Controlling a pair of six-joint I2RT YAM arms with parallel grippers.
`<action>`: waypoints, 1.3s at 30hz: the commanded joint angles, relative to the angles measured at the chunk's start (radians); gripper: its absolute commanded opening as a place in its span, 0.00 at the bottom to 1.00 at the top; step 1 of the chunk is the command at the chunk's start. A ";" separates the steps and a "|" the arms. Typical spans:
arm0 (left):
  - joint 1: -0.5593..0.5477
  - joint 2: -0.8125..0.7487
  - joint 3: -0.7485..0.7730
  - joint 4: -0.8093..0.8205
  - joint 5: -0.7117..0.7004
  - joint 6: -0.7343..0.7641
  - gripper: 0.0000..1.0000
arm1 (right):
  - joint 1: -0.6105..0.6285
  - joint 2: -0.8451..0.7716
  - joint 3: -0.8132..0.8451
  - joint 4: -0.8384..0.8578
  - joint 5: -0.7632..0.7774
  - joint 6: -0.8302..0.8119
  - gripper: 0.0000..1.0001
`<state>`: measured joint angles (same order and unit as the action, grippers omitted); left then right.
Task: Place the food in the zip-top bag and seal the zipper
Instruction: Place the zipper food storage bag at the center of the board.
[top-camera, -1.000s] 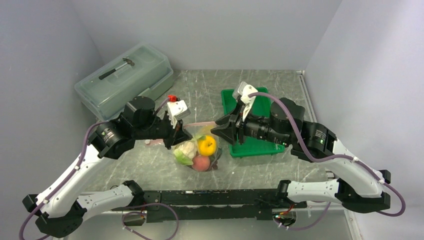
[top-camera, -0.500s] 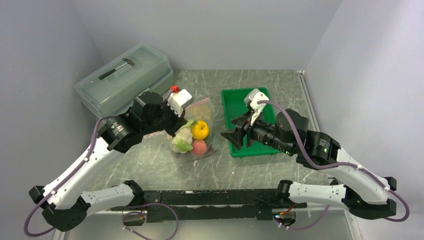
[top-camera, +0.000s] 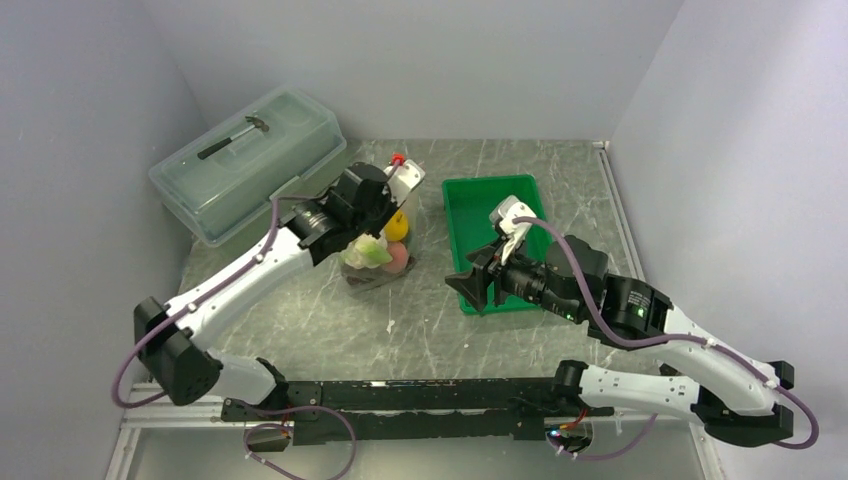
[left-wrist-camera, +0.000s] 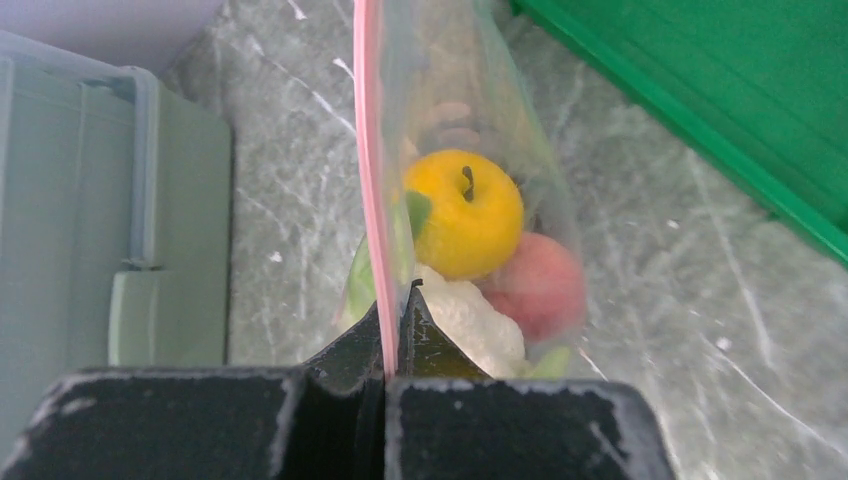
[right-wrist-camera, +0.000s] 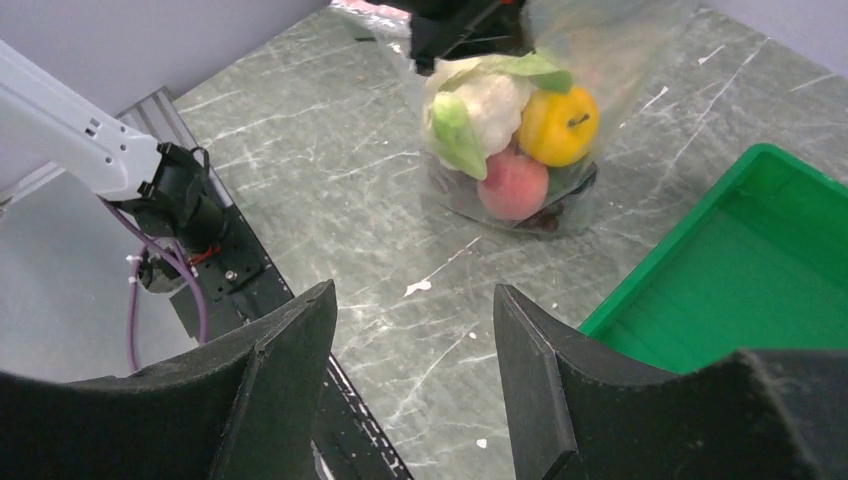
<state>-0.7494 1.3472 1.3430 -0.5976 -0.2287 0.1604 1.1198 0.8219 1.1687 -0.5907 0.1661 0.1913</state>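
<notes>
The clear zip-top bag (top-camera: 374, 272) hangs upright from my left gripper (top-camera: 378, 222), its bottom at or just above the table. That gripper (left-wrist-camera: 398, 296) is shut on the pink zipper (left-wrist-camera: 366, 150) at the bag's top edge. Inside the bag lie the food pieces: a yellow-orange fruit (left-wrist-camera: 465, 215), a pink peach (left-wrist-camera: 540, 285), white cauliflower (right-wrist-camera: 482, 95) with green leaves, and something dark at the bottom (right-wrist-camera: 560, 205). My right gripper (top-camera: 470, 285) is open and empty (right-wrist-camera: 415, 290), high over the table to the right of the bag, apart from it.
A green tray (top-camera: 462, 205) lies right of the bag, under and behind my right gripper; its corner (right-wrist-camera: 740, 270) is well below the right finger. A large translucent lidded box (top-camera: 250, 160) stands at the back left, near the bag (left-wrist-camera: 100, 220).
My left gripper has carried the bag away from the near edge toward the back. My right gripper has opened wider and drawn back from the bag's mouth toward the tray.
</notes>
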 joint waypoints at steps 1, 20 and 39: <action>0.017 0.049 0.042 0.216 -0.135 0.141 0.00 | -0.003 -0.047 -0.017 0.075 -0.008 0.026 0.63; 0.100 0.169 0.064 0.422 -0.137 0.388 0.00 | -0.005 -0.127 -0.054 0.063 0.008 0.017 0.64; -0.022 0.106 -0.093 0.141 0.058 -0.008 0.00 | -0.005 -0.121 -0.057 0.053 -0.001 0.038 0.64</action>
<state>-0.7383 1.5066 1.2560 -0.4114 -0.2077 0.2687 1.1168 0.7048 1.0992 -0.5728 0.1631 0.2138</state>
